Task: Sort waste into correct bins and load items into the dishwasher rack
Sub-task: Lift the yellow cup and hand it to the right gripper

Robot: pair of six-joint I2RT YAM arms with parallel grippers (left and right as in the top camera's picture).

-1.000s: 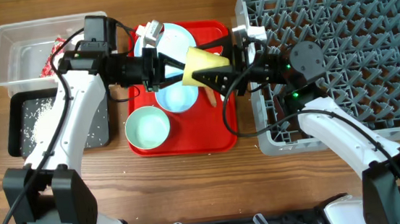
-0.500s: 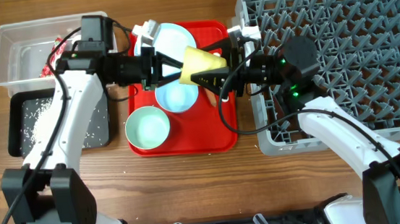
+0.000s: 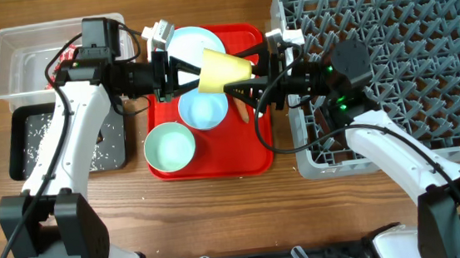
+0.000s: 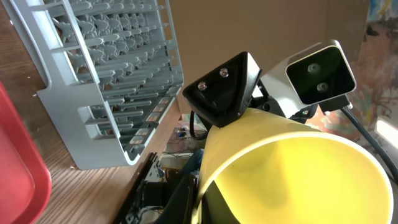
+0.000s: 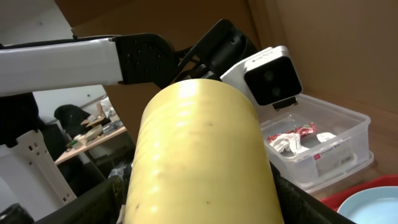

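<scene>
The yellow cup (image 3: pixel 223 68) hangs on its side above the red serving tray, between my two grippers. My left gripper (image 3: pixel 178 72) reaches in from the left and is shut on its rim; the left wrist view looks into the cup's mouth (image 4: pixel 298 177). My right gripper (image 3: pixel 243 86) reaches in from the right, with a finger on each side of the cup's body (image 5: pixel 199 155). On the tray lie the pale blue plate (image 3: pixel 197 40), a small pale bowl (image 3: pixel 203 113) and the light-teal bowl (image 3: pixel 170 148). An orange root (image 3: pixel 242 111) shows under my right gripper. The spoon is hidden.
The grey dishwasher rack (image 3: pixel 388 23) fills the right side, also in the left wrist view (image 4: pixel 124 74). The clear tub (image 3: pixel 14 52) at the far left holds the red-and-white wrapper (image 5: pixel 292 138). The black tray (image 3: pixel 31 150) in front of it holds loose rice. The red tray (image 3: pixel 253 156) lies mid-table.
The cup has moved a little left and towards the back of the tray. My left arm drew back to the left and my right gripper barely moved.
</scene>
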